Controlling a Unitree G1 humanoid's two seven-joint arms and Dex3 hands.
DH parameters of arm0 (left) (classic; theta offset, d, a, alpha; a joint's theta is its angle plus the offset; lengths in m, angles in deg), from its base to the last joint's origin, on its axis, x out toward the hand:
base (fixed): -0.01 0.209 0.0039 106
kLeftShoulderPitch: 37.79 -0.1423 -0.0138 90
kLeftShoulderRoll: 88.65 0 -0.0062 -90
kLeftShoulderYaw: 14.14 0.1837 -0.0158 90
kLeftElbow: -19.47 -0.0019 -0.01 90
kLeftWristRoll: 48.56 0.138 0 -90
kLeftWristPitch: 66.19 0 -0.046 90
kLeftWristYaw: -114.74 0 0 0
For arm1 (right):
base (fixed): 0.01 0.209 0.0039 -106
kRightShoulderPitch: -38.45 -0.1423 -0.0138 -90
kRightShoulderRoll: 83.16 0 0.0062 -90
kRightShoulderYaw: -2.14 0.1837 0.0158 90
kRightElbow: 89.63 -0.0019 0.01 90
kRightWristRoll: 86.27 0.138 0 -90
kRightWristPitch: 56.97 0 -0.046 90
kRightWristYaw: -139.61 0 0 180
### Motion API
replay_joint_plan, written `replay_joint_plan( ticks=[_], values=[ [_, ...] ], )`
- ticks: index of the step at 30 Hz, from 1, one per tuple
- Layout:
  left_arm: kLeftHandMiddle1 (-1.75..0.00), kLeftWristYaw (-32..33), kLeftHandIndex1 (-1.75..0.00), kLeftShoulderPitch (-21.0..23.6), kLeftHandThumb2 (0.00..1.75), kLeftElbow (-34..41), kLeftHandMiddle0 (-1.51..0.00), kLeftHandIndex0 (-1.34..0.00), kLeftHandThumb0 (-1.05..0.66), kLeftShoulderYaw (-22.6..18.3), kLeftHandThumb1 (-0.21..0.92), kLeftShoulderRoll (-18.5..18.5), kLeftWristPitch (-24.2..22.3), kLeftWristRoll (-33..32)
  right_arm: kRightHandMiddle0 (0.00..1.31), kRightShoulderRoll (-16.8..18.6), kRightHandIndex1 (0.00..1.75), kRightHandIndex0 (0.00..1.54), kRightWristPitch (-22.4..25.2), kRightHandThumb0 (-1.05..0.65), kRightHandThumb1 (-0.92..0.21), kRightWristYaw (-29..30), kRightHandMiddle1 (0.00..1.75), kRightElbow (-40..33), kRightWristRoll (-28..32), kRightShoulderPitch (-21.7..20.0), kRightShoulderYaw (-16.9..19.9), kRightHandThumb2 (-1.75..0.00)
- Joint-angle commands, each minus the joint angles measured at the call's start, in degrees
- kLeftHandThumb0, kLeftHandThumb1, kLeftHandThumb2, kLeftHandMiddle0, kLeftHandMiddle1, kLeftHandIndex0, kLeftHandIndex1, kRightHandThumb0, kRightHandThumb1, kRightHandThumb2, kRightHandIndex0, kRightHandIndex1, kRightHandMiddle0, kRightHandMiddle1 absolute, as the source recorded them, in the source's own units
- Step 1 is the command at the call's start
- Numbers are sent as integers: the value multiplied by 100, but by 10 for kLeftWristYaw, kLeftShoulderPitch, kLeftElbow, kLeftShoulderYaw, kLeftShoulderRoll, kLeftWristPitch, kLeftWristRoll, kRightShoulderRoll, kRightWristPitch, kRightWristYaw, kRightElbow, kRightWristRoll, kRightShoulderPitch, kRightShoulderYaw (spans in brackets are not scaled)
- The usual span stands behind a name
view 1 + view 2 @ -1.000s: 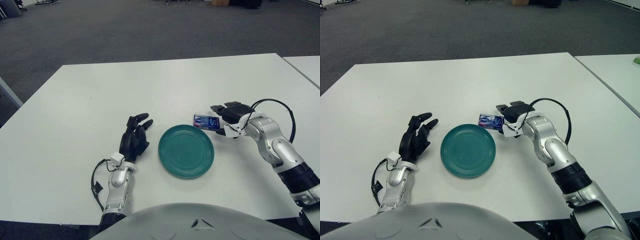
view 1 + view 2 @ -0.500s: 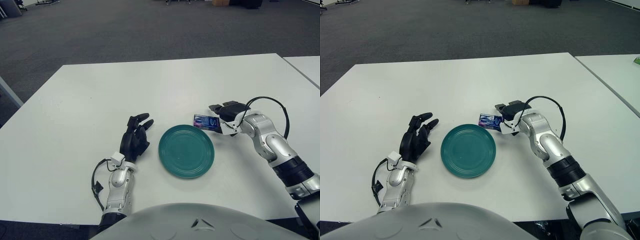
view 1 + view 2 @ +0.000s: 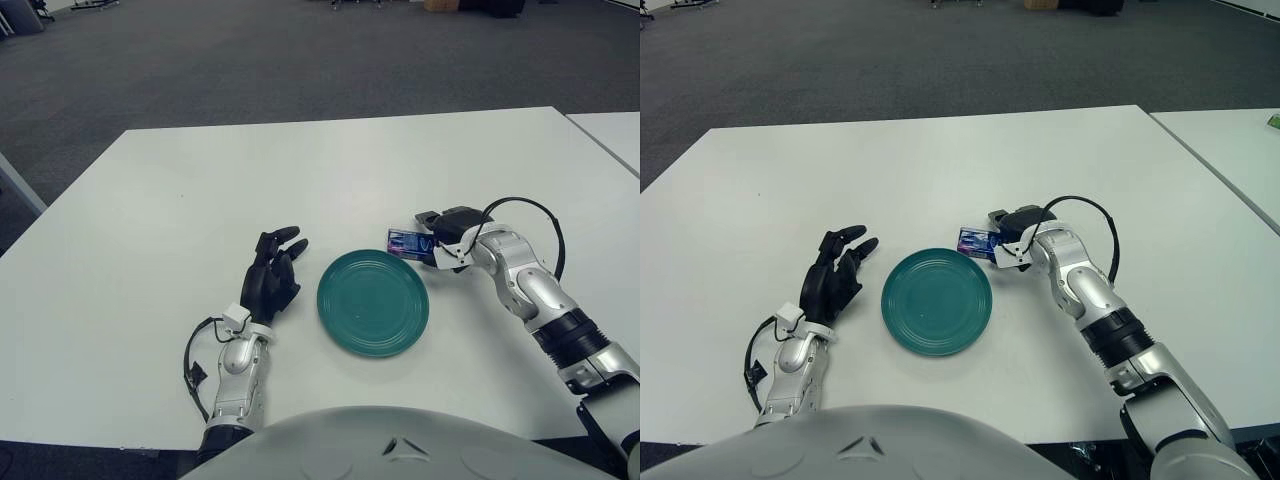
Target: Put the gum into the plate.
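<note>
1. The right hand (image 3: 1010, 232) sits at the far right edge of the green plate (image 3: 936, 301), its dark fingers reaching over the right end of the gum (image 3: 977, 241), a small blue pack. They appear to be touching or covering that end, but whether they have actually pinched it cannot be told from either view
2. The gum lies just beyond the plate's upper right rim, on the white table (image 3: 940, 170), close to the rim without resting on it (the pack's left end points toward the plate)
3. The left hand (image 3: 272, 275) shows to the left of the plate, black fingers loosely spread and holding nothing; it takes no part in the work
4. Risk, as a judgement: if the fingers only cover the pack's end rather than clamp it, a lift could leave it behind or let it pivot and drop on the table short of the plate
5. A second risk: a thin, flat pack gives little to grip from above, so closing fingers might push it sideways, away from the plate or against the rim
6. A third risk: the hand is so near the rim that a low sweep toward the centre could catch the plate and shove it toward the left hand
7. A release too near the rim could let the gum slide back out
</note>
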Motion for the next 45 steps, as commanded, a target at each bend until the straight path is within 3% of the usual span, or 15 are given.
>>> replay_joint_plan(
  ticks=[1,16,22,28,30,31,33,38,45],
  values=[
    [-57,1,-109,-31,85,-52,-39,-13,-93,7,92,-20,-1,-6,0,5,1,24,4,-105,-92,17,29,15,-8,-9,-6,-86],
    [-56,-6,-108,-31,84,-51,-40,-13,-92,10,92,-28,-2,-22,0,10,1,22,25,-105,-92,53,31,51,-30,-5,-32,-89],
    [-56,0,-108,-31,84,-52,-39,-12,-92,13,92,-28,3,-12,0,20,5,34,33,-105,-92,95,75,80,-43,-5,-43,-85],
    [-55,5,-109,-32,85,-48,-39,-13,-91,15,92,-30,2,-8,0,27,7,40,42,-102,-92,129,104,95,-47,-4,-47,-80],
    [-56,6,-109,-33,85,-46,-39,-14,-91,16,92,-30,-1,-7,0,30,9,43,45,-95,-92,151,136,97,-49,1,-47,-72],
    [-56,6,-109,-33,85,-45,-39,-14,-91,16,92,-29,-2,-8,0,31,10,43,46,-93,-92,166,141,95,-50,6,-46,-70],
    [-56,4,-110,-33,86,-45,-39,-15,-91,17,92,-29,-1,-10,16,31,11,45,47,-60,-85,192,161,94,-52,12,-46,-69],
    [-56,0,-110,-31,86,-48,-39,-15,-91,17,92,-30,4,-15,30,30,16,45,47,-42,-72,238,172,100,-55,20,-51,-80],
    [-56,-5,-109,-28,86,-51,-40,-14,-90,15,92,-31,3,-24,34,26,20,45,40,-39,-69,282,174,123,-60,17,-65,-84]
  ],
)
